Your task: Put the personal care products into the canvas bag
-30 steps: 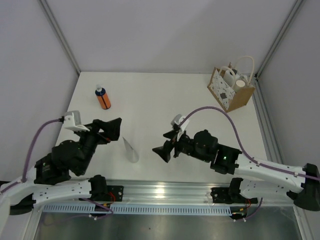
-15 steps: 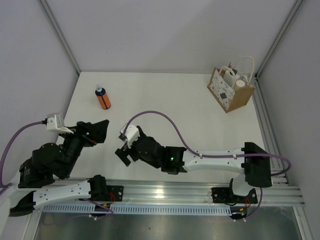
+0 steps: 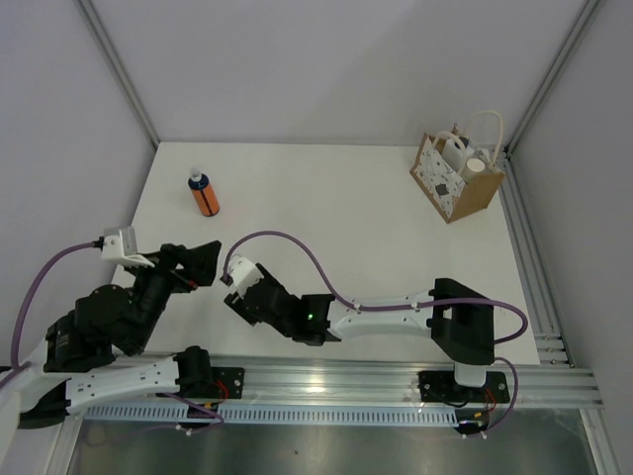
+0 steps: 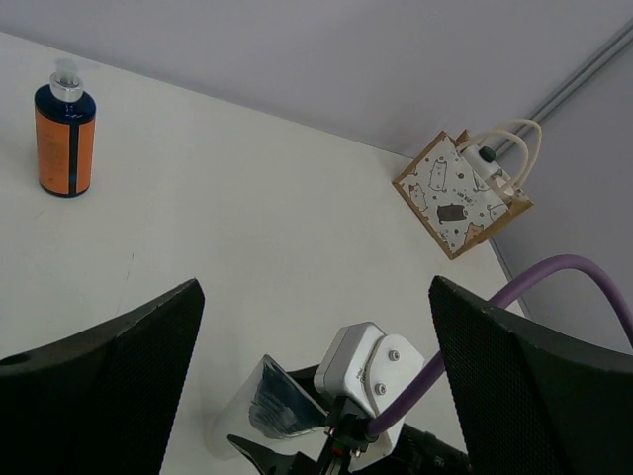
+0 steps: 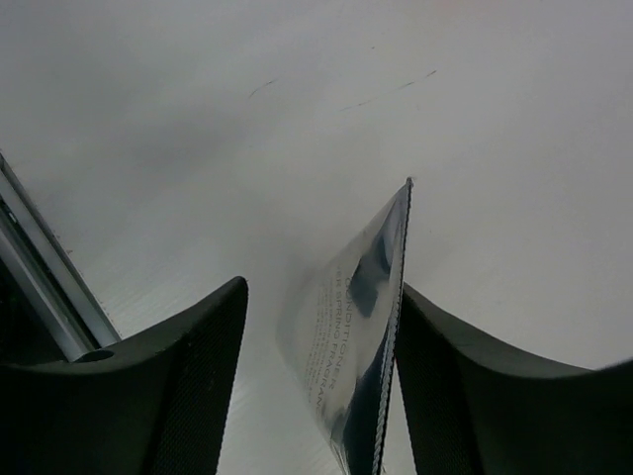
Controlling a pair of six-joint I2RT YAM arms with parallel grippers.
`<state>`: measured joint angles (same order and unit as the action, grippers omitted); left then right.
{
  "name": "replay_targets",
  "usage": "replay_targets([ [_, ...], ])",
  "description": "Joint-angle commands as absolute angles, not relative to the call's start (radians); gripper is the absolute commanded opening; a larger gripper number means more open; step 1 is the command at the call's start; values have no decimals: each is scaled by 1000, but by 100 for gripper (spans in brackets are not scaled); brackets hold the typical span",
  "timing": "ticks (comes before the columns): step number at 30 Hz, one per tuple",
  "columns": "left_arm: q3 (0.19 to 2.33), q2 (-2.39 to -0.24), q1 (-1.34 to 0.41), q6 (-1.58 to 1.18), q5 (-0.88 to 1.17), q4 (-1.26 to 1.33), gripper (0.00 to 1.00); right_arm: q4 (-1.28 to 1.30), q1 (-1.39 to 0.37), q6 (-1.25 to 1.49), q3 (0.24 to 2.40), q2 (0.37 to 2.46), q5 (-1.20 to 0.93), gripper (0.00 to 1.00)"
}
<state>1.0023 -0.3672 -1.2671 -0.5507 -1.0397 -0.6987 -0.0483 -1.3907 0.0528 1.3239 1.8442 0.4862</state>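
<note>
Toward the near-left corner of the white table [image 3: 346, 198], the right gripper [image 5: 321, 287] points down at a silvery printed tube [image 5: 351, 346] resting close to the near edge. Its jaws straddle the tube, parted. One finger sits at the tube's edge and the other stands clear of it, so nothing is clamped. Just left of it the left gripper [image 4: 315, 297] hovers with jaws spread wide, holding nothing. Farther back, by the left edge, an orange bottle [image 3: 204, 195] with a dark blue shoulder stands upright. In the far-right corner the canvas bag [image 3: 467, 193] stands upright, a white bottle [image 3: 453, 150] showing in its mouth.
</note>
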Motion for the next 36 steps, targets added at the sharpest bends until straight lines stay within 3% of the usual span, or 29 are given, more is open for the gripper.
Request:
replay_targets([
  [1, 985, -362, -1267, -561, -1026, -658, 99, -74, -1394, 64, 1356, 1839, 538, 59],
  [4, 977, -365, -1267, -561, -1026, -650, 99, -107, -1391, 63, 1335, 1830, 531, 53],
  [11, 947, -351, -1267, -561, -1029, -624, 99, -150, -1373, 64, 1322, 1844, 514, 53],
  [16, 943, -350, -1267, -563, -1029, -621, 99, -161, -1364, 78, 1309, 1842, 523, 44],
  [25, 907, -357, -1267, -558, -1035, -574, 99, -135, -1353, 84, 1313, 1858, 514, 43],
  [28, 902, -367, -1267, -558, -1051, -574, 99, -135, -1348, 87, 1310, 1856, 503, 37],
  [31, 896, -370, -1267, -560, -1068, -574, 99, -144, -1345, 83, 1305, 1856, 499, 22],
  [32, 893, -367, -1269, -561, -1066, -571, 99, -149, -1342, 80, 1295, 1852, 496, 11],
  [34, 881, -364, -1267, -561, -1068, -563, 99, -153, -1335, 74, 1281, 1838, 482, 0],
  [36, 868, -364, -1267, -563, -1069, -554, 99, -137, -1324, 69, 1252, 1800, 489, 0],
])
